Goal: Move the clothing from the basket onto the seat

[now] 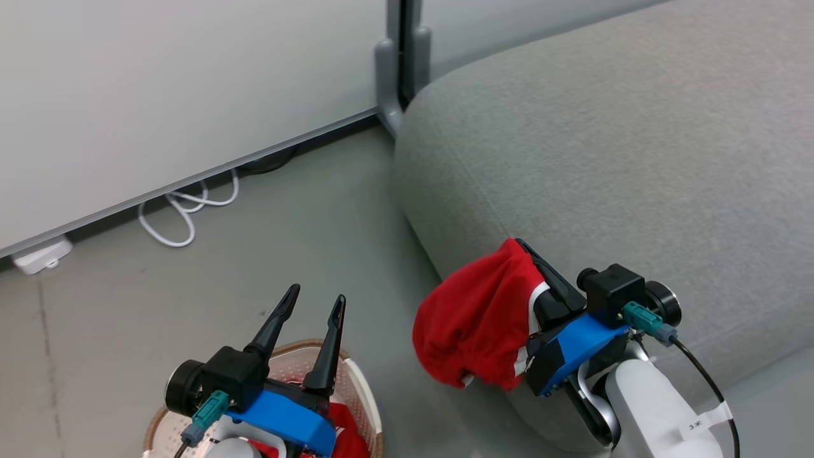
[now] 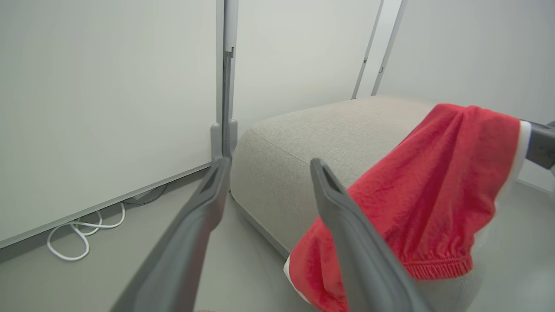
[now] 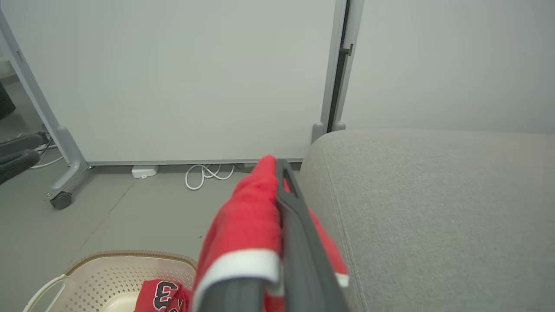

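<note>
**Now: plain red garment clamped in the right gripper, beside the seat's edge**

Right now I see the right gripper (image 1: 523, 248) clenched on the plain red garment (image 1: 474, 318); its two dark fingers are pressed together with the cloth pinched between them, and the white-trimmed hem is bunched near the finger bases. The garment hangs in a loose bundle off the fingers, up against the rounded front corner of the seat (image 1: 604, 159); I cannot tell whether the cloth touches the upholstery, and it does not lie on the flat top. From the left wrist view its white-edged part at the left droops lowest, clear of the floor (image 1: 305, 229).

My left gripper (image 1: 318, 294) is released, jaws spread wide with nothing between them; it sits above the basket (image 1: 365, 381), fingers pointing up the head view toward the wall panel (image 1: 159, 95).

The jersey (image 3: 162, 292) lies inside the basket, a black-and-white "3" facing up in the right wrist view; the basket stands on the floor just beside the seat's end.

A white cable (image 1: 184, 210) is looped on the floor along the foot of the wall panel, well apart from both grippers.
</note>
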You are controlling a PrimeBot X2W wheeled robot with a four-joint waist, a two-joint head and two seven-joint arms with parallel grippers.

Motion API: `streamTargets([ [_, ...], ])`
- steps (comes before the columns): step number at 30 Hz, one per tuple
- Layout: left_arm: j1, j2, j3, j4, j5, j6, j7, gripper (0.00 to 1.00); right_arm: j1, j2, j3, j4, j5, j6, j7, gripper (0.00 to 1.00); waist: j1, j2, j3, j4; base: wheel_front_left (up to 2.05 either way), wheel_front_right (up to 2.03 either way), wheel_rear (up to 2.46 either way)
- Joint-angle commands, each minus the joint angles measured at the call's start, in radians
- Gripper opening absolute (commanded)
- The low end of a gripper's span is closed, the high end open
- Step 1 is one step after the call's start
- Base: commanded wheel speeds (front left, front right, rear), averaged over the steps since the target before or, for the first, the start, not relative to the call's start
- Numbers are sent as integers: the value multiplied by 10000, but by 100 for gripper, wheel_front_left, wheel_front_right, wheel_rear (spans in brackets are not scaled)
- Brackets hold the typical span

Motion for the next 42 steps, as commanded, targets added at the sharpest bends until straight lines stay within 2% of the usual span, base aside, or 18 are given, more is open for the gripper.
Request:
streamTargets([
  [1, -109, 46, -28, -41, -16, -20, -47, 100, 100, 26, 9, -91, -48, 5, 4, 0, 0, -1, 37, -469, 0, 0, 0],
  [12, -157, 163, -131, -87, 32, -19, -47, 100, 252, 53, -22, -372, 19, 5, -32, 0, 0, -1, 129, -1249, 0, 0, 0],
  [28, -211, 244, -287, -121, -34, -18, -47, 100, 25, 97, 33, -251, -38, 5, 25, 0, 0, -1, 200, -1305, 0, 0, 0],
  [35, -346, 432, -269, -401, 101, -18, -47, 100, -773, 95, -589, -434, 161, 5, -13, 0, 0, -1, 721, -1211, 0, 0, 0],
  [38, -461, 577, -208, -586, 155, -18, -47, 100, -1517, 87, -888, -560, 777, 5, 149, 0, 0, -1, 1125, -1199, 0, 0, 0],
  [42, -612, 795, -183, -910, 171, -18, -47, 100, -2791, -492, -1335, -738, 1321, 3, 514, 0, 0, -1, 1784, -1138, 0, 0, 0],
])
